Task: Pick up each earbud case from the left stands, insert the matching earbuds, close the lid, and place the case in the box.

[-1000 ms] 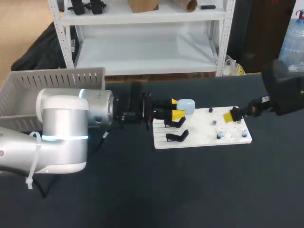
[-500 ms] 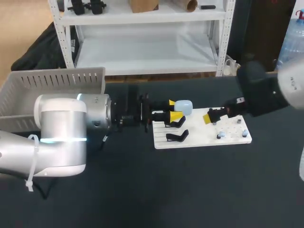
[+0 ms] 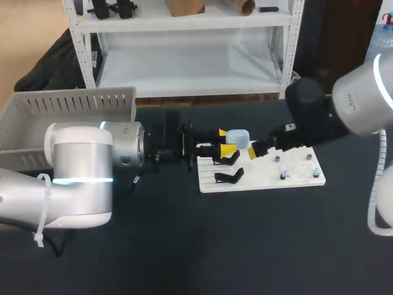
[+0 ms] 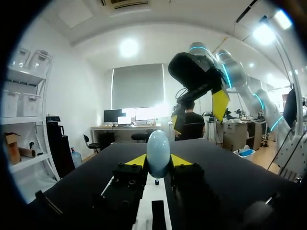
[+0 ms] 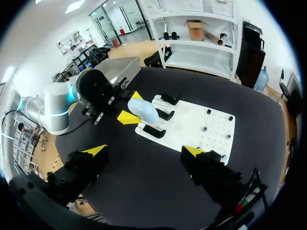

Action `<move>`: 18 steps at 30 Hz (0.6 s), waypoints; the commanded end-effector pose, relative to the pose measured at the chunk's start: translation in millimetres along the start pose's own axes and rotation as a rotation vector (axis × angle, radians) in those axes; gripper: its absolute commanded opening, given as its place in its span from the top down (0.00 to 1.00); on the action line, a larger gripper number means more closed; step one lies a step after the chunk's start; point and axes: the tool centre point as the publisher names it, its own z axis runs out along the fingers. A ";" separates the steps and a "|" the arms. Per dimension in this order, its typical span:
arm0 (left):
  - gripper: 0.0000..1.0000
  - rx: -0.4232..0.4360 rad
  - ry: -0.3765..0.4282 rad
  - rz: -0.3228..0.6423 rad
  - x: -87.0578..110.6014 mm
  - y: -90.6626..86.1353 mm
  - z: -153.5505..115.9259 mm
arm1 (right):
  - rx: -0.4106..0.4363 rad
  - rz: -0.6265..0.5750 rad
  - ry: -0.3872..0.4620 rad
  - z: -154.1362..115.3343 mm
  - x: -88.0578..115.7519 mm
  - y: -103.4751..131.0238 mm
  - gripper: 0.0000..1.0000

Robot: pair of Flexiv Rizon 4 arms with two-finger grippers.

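Black tabletop (image 3: 245, 246) bears white board (image 3: 264, 179); left jaws clamp blue case (image 3: 239, 138), right jaws apart.

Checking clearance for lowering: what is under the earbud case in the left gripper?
Below the earbud case, shut in the left gripper, are the white board and a black stand. The case covers the spot directly beneath, so contact cannot be seen.

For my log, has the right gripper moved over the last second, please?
Yes: the right gripper moved left across the white board, toward the earbud case.
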 end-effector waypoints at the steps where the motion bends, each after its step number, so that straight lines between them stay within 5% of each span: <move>1: 1.00 -0.008 -0.002 0.002 0.5 -1.5 0.5 | 0.011 0.007 0.011 15.6 -10.9 1.2 0.00; 18: 1.00 -0.008 -0.002 0.002 0.5 -1.5 0.5 | 0.048 0.043 0.039 39.1 -24.1 -11.5 0.00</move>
